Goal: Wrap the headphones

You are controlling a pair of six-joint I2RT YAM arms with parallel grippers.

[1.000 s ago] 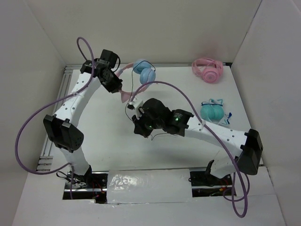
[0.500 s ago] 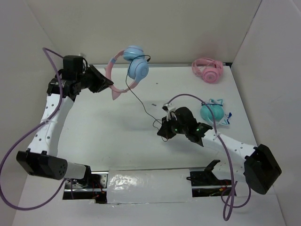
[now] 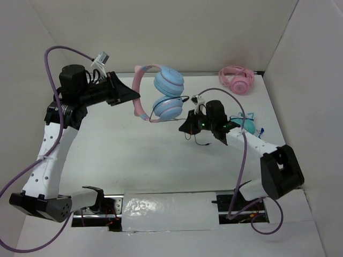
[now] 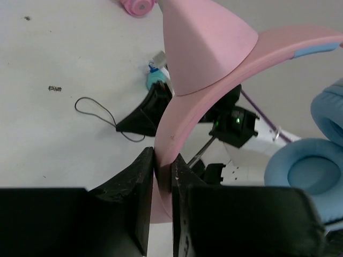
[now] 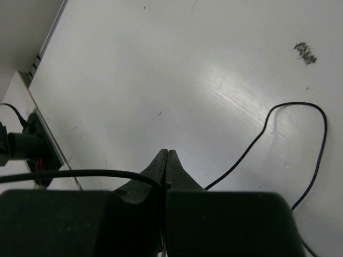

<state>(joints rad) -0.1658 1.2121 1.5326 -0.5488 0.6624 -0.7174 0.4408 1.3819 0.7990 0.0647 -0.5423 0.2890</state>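
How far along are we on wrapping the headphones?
Done: headphones held up off the table, left jaws clamped on the pink headband. In hand: right jaws pinch the black cable. Left: all the wrapping; the cable runs loose, a loop hanging above the table.

The headphones [image 3: 167, 85] are showing smooth matt pink plastic and padded blue earcups; the white surface [image 5: 134, 80] is gleaming faintly.

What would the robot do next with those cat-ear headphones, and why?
Probably the right gripper should carry the cable around the headphones for a turn: the left gripper holds them up by the pink headband, the right pinches the cable, and loose cable hangs above the table.
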